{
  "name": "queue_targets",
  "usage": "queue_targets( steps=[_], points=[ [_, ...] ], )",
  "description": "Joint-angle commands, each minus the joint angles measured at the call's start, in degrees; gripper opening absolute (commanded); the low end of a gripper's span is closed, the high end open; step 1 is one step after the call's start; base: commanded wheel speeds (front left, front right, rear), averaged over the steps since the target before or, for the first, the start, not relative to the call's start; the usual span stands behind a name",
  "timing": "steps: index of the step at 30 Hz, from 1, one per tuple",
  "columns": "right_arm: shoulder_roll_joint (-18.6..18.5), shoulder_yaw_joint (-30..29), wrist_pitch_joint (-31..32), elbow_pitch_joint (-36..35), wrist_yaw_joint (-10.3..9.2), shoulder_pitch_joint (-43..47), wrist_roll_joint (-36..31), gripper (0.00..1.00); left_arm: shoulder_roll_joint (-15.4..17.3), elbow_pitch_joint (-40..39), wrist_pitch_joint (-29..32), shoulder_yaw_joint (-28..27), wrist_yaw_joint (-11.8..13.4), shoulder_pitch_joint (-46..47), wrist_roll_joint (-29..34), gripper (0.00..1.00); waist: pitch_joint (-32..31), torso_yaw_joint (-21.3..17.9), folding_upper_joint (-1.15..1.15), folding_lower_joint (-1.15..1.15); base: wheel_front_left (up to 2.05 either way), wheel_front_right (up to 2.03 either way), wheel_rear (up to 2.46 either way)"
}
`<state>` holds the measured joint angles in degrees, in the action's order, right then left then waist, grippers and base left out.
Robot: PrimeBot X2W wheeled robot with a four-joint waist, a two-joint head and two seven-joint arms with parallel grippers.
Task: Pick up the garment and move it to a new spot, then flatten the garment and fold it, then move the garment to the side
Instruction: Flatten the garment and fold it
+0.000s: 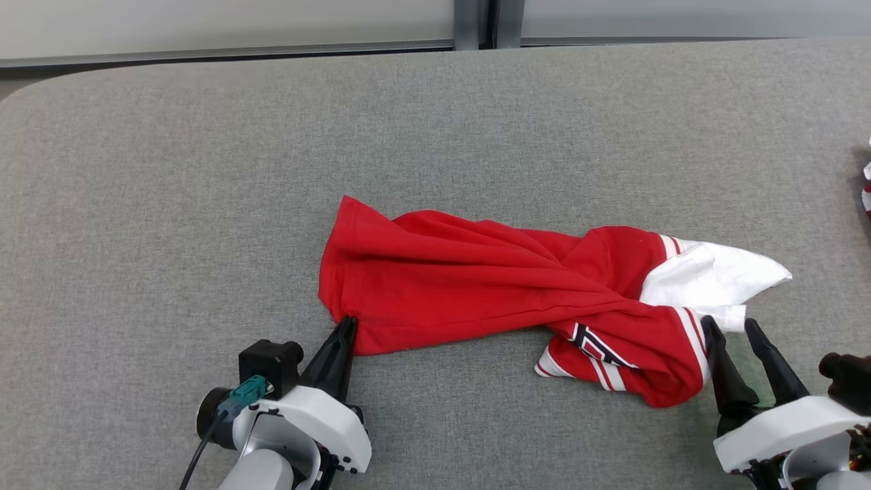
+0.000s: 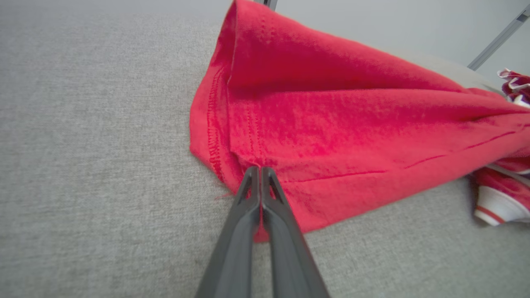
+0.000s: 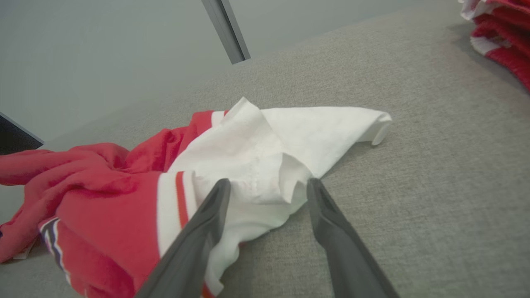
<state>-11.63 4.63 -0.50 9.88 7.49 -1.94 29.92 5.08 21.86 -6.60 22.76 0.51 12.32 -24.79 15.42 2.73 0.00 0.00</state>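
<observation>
A heap of red-and-white cloth (image 1: 867, 184), well to the right of the crumpled red jersey garment with a white sleeve (image 1: 476, 286), is only partly in sight. Bare grey fabric counter (image 1: 204, 170) lies open all around the garment. The left end effector (image 1: 348, 321) pinches the garment's near-left hem corner, fingers pressed together. The right end effector (image 1: 729, 322) is spread wide at the white sleeve's near edge, gripping nothing.

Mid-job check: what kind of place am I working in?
Probably a lab or test cell for cloth folding: a broad grey fabric-covered table, plain pale wall panels joined by a grey metal post, and more red-and-white garments stacked at its right edge.
</observation>
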Motion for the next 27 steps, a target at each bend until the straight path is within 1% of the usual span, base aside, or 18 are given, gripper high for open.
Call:
queue_targets(
  steps=[1, 2, 7, 12, 17, 22, 27],
  points=[
    [-0.46, 0.66, -0.39, 0.76, 0.0, -1.3, 0.98, 0.04, 0.38, -0.15, -0.5, -0.07, 0.12, 1.23, 0.03, 0.0, 0.28, 0.16, 0.0, 0.0, 0.0, 0.0, 0.0],
    [-0.69, 0.86, -0.63, 1.15, 0.0, -1.56, 1.42, 0.0, 0.35, -0.15, -0.58, -0.02, 0.16, 1.27, 0.0, 0.0, 0.41, 0.21, 0.0, 0.0, 0.0, 0.0, 0.0],
    [-1.61, 1.35, -1.56, 1.03, 0.0, -2.19, 2.21, 0.0, 0.68, -1.07, -2.36, -0.36, 0.46, 1.56, 0.34, 0.0, 0.8, 0.32, 0.0, 0.0, 0.0, 0.0, 0.0],
    [-3.12, 0.11, -3.5, -2.73, 0.0, -2.96, 1.17, 0.0, 1.65, -4.98, -5.55, -1.26, 1.28, 2.62, 1.62, 0.0, 0.79, 0.15, 0.0, 0.0, 0.0, 0.0, 0.0],
    [-4.85, -2.08, -4.76, -9.39, 0.0, -4.6, -2.05, 0.0, 3.32, -12.61, -7.22, -2.34, 2.75, 3.61, 3.8, 0.0, -0.39, -0.29, 0.0, 0.0, 0.0, 0.0, 0.0],
    [-7.17, -4.74, -5.36, -17.91, 0.0, -8.29, -5.74, 0.0, 5.28, -21.75, -7.57, -2.93, 3.64, 6.32, 6.69, 0.0, -2.35, -0.55, 0.0, 0.0, 0.0, 0.0, 0.0],
    [-9.16, -8.17, -2.83, -27.13, 0.0, -13.41, -8.5, 0.0, 6.63, -31.75, -6.19, -3.65, 4.58, 11.44, 9.06, 0.0, -4.33, -0.61, 0.0, 0.0, 0.0, 0.0, 0.0]
  ],
)
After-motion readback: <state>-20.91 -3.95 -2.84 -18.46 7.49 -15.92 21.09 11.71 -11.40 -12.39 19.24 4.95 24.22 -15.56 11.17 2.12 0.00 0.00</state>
